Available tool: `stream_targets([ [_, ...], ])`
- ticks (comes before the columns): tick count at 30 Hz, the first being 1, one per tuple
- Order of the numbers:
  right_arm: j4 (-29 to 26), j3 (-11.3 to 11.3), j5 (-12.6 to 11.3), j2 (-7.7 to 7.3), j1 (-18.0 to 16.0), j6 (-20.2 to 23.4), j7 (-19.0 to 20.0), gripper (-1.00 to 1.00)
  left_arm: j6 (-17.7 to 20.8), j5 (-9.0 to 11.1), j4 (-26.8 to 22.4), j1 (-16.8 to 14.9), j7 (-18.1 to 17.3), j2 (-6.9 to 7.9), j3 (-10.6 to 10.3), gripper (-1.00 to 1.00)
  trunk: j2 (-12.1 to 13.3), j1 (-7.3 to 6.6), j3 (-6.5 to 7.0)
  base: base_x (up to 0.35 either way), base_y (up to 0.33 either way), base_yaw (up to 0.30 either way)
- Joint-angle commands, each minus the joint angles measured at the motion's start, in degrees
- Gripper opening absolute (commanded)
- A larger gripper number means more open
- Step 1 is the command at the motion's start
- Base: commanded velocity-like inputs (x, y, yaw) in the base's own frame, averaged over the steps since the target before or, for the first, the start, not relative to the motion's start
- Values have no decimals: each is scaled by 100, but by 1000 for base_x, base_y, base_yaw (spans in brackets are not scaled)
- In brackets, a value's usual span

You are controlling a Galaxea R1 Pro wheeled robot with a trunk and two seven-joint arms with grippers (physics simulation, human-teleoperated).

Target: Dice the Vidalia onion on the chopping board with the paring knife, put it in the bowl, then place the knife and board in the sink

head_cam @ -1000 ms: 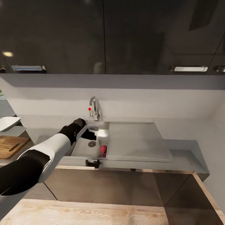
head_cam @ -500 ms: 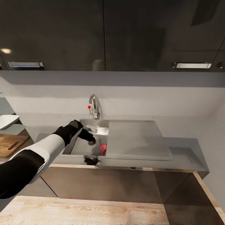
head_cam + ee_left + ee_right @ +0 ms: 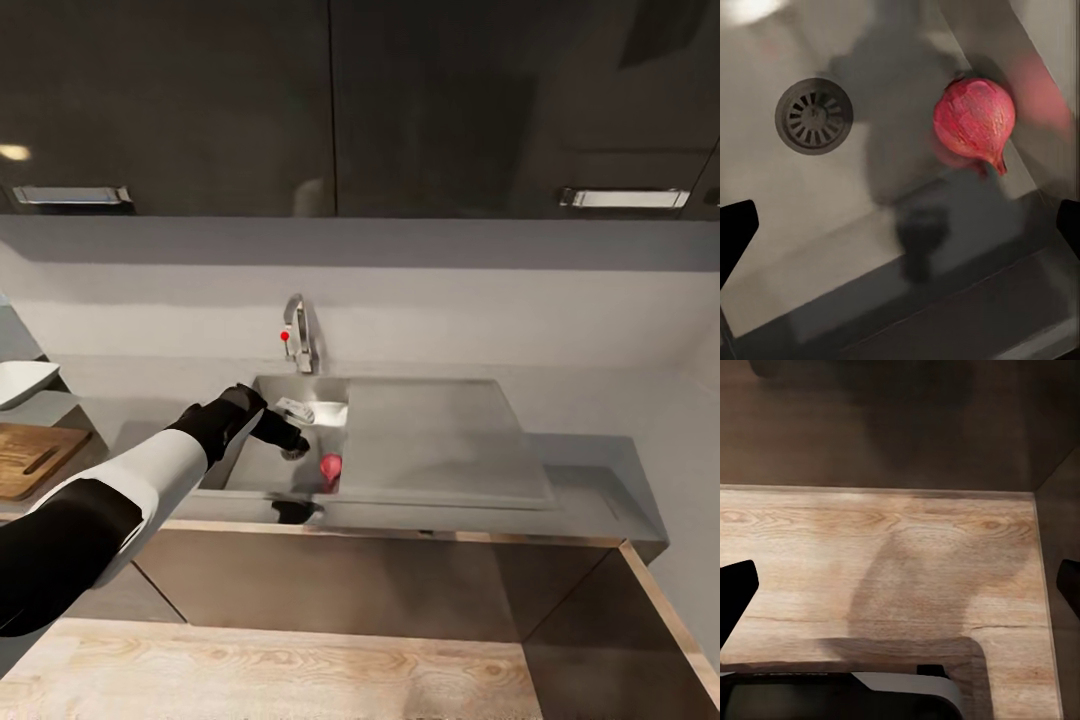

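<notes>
Left gripper (image 3: 290,441) reaching down into the sink (image 3: 440,440), above the basin floor. Fingers spread wide: dark fingertips (image 3: 735,236) at opposite edges of the left wrist view, nothing between them but bare steel. Not touching anything.

Vidalia onion (image 3: 975,124) lying on the basin floor just ahead of the open fingers, off toward one fingertip, apart from both. Look: round bulb, pinkish-red papery skin with fine streaks, short pointed tip at one end. Resting close against the basin wall on the drainboard side; pink reflection visible on that wall. In the head view, onion (image 3: 330,465) just beyond the gripper, toward the robot's right, near the front wall of the basin.

Round drain (image 3: 814,115) on the basin floor, on the other side of the gripper's line from the onion, well apart from it. Basin contents: onion only, as far as visible. Chrome tap (image 3: 298,340) with red dot behind the gripper, at the back rim.

To the left of the left arm: chopping board (image 3: 30,458) on the countertop (image 3: 120,420), white bowl (image 3: 20,380) behind it. Bowl contents not discernible.

Right gripper (image 3: 900,592) well away from the sink, over wood-grain floor (image 3: 900,555); fingertips apart at the frame edges, holding nothing.
</notes>
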Motion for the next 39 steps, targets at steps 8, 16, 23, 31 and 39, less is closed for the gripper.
stream_targets([
  [8, -10, -38, 20, 10, -1, -12, 55, 100, 23, 55, -14, -5, -84, -9, -53, 100, -12, 3, -83, 0, 0, 0],
  [16, -11, -38, 23, 10, -1, -12, 55, 100, 22, 55, -11, -5, -86, -18, -82, 100, -12, 3, -155, 45, 0, 0],
  [23, -10, -39, 23, 10, -1, -12, 55, 100, 22, 55, -11, -5, -86, -19, -187, 100, -12, 3, -219, 23, 0, 0],
  [31, -10, -38, 23, 10, -1, -12, 55, 100, 22, 55, -11, -5, -86, -28, -218, 100, -12, 3, -291, 62, 0, 0],
  [39, -12, -38, 24, 10, -1, -12, 55, 100, 29, 55, -11, -5, -86, -37, -245, 100, -12, 3, -364, 212, 0, 0],
])
